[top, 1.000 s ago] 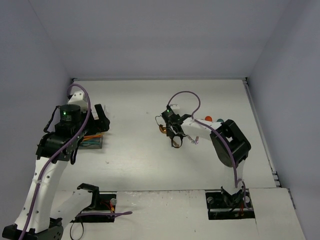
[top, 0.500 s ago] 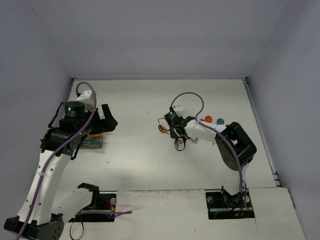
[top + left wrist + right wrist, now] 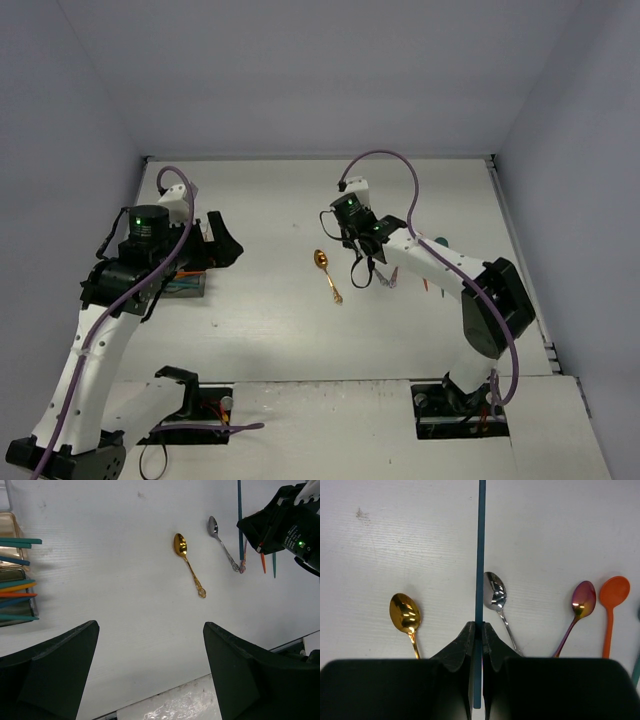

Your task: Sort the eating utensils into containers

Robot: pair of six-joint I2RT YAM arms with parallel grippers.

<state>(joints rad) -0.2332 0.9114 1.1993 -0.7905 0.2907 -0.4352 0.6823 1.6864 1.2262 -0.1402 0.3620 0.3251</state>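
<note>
My right gripper is shut on a blue-teal chopstick and holds it above the table; it also shows in the left wrist view. Below it lie a gold spoon and a silver spoon. The gold spoon shows alone in the top view. My left gripper is open and empty, hovering right of the clear container, which holds teal and orange chopsticks. The container sits at the left in the top view.
An iridescent purple spoon and an orange spoon lie right of the silver one. The orange spoon and a teal one lie under the right arm. Grey walls close in the table on three sides.
My right gripper has risen and moved toward the back with the chopstick, uncovering the gold spoon. My left gripper has swung a little to the right, away from the container.
</note>
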